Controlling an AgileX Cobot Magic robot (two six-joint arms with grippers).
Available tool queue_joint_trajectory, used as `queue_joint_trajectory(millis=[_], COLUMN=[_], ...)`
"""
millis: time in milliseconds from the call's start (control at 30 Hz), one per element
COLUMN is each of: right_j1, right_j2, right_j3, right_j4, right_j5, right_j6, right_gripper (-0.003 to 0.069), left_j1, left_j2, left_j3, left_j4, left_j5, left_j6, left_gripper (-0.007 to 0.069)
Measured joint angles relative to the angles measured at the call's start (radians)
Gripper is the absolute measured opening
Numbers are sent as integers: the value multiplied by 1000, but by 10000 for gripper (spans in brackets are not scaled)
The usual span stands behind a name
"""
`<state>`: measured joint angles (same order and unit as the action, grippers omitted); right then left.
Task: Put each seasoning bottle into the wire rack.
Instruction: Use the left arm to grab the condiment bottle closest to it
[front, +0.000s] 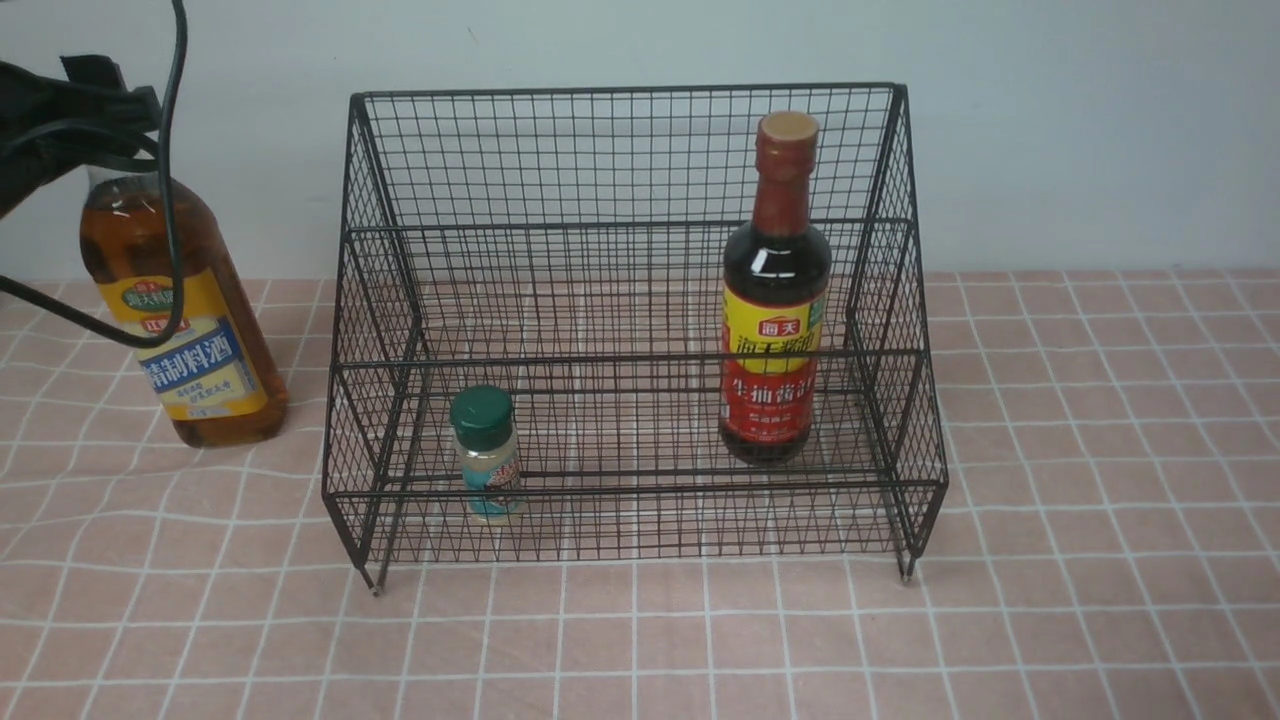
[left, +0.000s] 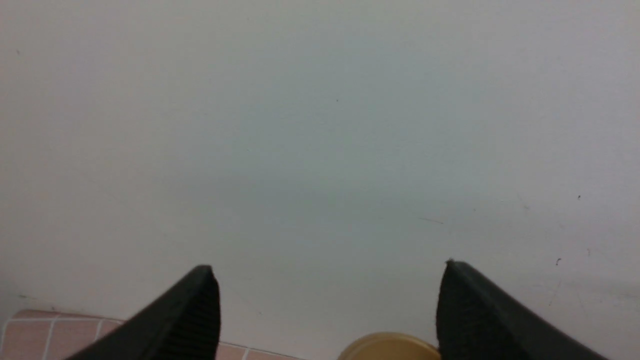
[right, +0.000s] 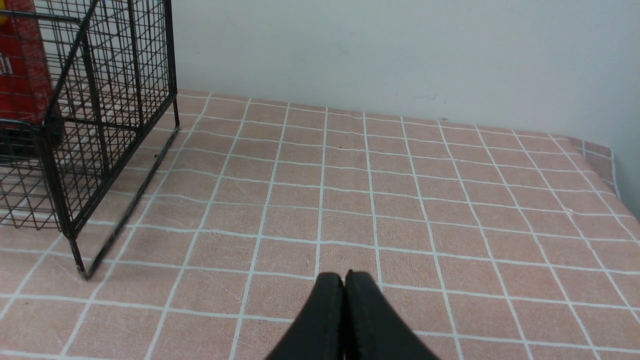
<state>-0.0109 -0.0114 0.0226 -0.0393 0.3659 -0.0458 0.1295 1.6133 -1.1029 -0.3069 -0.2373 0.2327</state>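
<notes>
Starting at the far left of the front view, we are seeing the left arm (front: 55, 120) reaching in from the upper corner, with a black cable (front: 170, 200) hanging across the amber-liquid bottle (front: 185, 330). That bottle is standing on the pink checked tablecloth (front: 1100, 450), outside the wire rack (front: 630, 160) and just beside its left wall. Its yellow and blue label is facing us.

In the left wrist view, the left gripper (left: 328, 266) is hovering above the bottle with its fingers spread wide. The gold cap (left: 390, 347) is peeking up between them, close against one finger. We cannot tell whether that finger is touching it. Nothing is being pinched.

Moving to the middle, the rack is standing on its short legs against the pale wall (front: 1100, 120). The small green-capped shaker jar (front: 485, 455) is sitting upright in the front lower tier, toward the left end. Further right, the dark soy-sauce bottle (front: 775, 300) is standing upright inside the rack near its right wall, with its red neck rising almost to the top of the back. We cannot tell which tier is carrying it.

At the right, the right gripper (right: 345, 280) is showing only in its own wrist view. It is hanging over bare tablecloth, apart from the rack's corner leg, with its fingers pressed together and holding nothing.
</notes>
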Motion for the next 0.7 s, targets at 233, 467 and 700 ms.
queue_joint_trajectory(millis=[233, 467, 700], right_j1=[0, 0, 0], right_j2=[0, 0, 0], right_j3=[0, 0, 0], right_j4=[0, 0, 0], right_j5=[0, 0, 0], right_j6=[0, 0, 0], right_gripper=[-15, -15, -15], left_j1=[-20, -21, -21], left_j2=[-41, -53, -20], left_j3=[5, 5, 5], left_j4=[0, 0, 0], left_j5=[40, 56, 66], left_j6=[1, 4, 11], left_gripper=[532, 532, 532])
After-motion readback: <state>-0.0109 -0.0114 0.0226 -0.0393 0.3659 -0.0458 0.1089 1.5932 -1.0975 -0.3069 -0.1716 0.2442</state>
